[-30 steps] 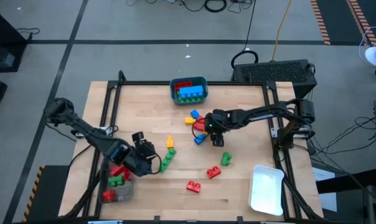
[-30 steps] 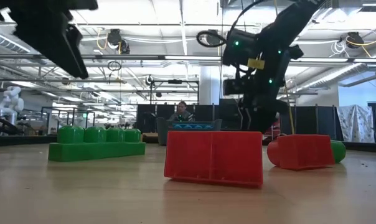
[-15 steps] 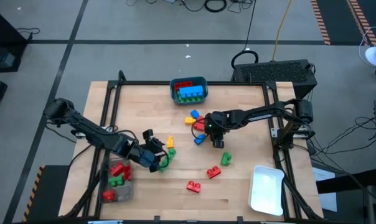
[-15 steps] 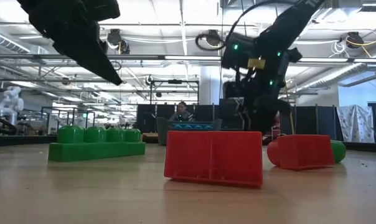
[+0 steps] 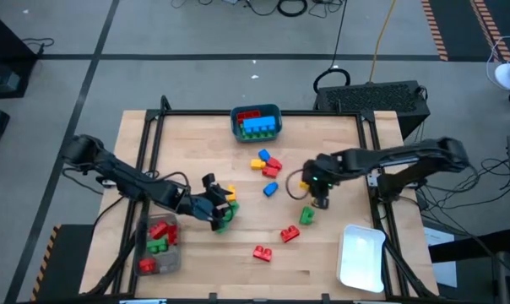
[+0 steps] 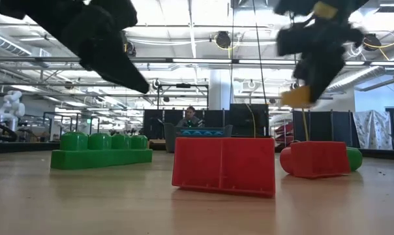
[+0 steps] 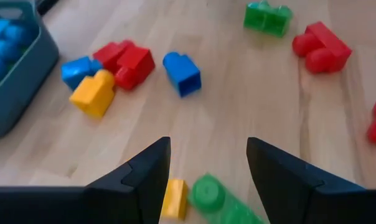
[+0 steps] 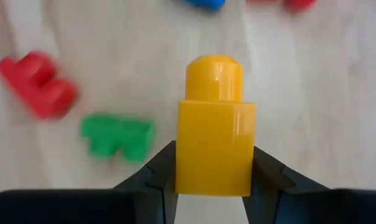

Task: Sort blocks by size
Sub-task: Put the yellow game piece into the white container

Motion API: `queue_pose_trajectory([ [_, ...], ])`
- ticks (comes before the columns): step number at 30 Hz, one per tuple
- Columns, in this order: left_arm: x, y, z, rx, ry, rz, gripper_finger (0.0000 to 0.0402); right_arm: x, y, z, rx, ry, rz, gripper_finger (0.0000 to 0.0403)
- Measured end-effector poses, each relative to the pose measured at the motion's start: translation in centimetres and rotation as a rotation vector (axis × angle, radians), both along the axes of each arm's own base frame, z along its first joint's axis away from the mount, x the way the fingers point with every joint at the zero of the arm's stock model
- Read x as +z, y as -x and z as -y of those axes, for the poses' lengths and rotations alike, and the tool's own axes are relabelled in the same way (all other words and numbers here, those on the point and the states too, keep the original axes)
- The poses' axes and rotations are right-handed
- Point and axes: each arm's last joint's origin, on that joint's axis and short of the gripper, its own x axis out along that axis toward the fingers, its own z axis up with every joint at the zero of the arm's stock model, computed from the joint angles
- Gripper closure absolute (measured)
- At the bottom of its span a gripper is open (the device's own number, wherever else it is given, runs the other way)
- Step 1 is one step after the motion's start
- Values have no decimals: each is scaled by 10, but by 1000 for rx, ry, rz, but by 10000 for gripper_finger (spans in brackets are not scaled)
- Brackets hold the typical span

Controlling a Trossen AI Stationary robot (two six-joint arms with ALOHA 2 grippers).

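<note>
The right gripper (image 5: 320, 199) has lifted away from the loose pile and swung toward the right of the high view, clenched on a small yellow block (image 8: 216, 124) carried above the table. The left gripper (image 5: 221, 208), jaws spread, has moved in over the long green block (image 5: 225, 215) at lower centre, so one block looks on its way to be sorted while the next pick is lined up.

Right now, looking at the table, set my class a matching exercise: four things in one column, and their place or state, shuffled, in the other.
Things:
1. yellow block
2. left tool
3. teal bin
4. white tray

Place or state:
A. open, above a green block
B. at the table's far edge, blue blocks inside
C. held in the right tool
D. near the table's right front corner

Pairs: 1-C, 2-A, 3-B, 4-D
</note>
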Motion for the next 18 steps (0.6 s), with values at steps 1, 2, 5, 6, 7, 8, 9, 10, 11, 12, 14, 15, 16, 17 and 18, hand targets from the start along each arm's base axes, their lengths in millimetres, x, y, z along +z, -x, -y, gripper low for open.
queue_pose_trajectory([
  [1,-1,-2,-1,-2,-7,6,187,4,6,-5,-11,-19,-11,285],
  [2,-2,-5,-2,-5,-15,19,187,7,12,-10,-20,-44,-22,286],
  [5,-5,-13,-4,-15,-26,42,187,15,29,-25,-54,-117,-62,287],
  [6,-7,-15,-4,-19,-23,46,187,17,34,-30,-66,-137,-76,286],
  [7,-8,-17,-4,-27,-18,47,187,18,39,-35,-81,-155,-92,286],
  [8,-10,-18,-5,-28,-16,41,187,19,43,-40,-93,-175,-113,286],
  [9,-12,-18,-5,-27,-14,34,187,20,48,-46,-102,-196,-131,285],
  [10,-14,-19,-4,-26,-12,29,187,21,52,-51,-108,-216,-148,285],
  [11,-16,-19,-4,-25,-12,24,187,22,56,-56,-113,-238,-169,285],
  [12,-17,-19,-4,-25,-13,19,187,22,59,-61,-123,-263,-193,285],
  [14,-19,-20,-4,-26,-13,14,187,23,65,-72,-143,-315,-239,284],
  [15,-20,-21,-4,-26,-13,16,187,23,68,-78,-155,-340,-262,284],
  [16,-20,-21,-4,-24,-13,18,187,23,71,-84,-167,-359,-282,284],
  [17,-20,-22,-5,-20,-13,21,187,23,74,-89,-177,-376,-301,284],
  [18,-20,-22,-7,-15,-12,22,187,23,77,-94,-186,-387,-318,284],
])
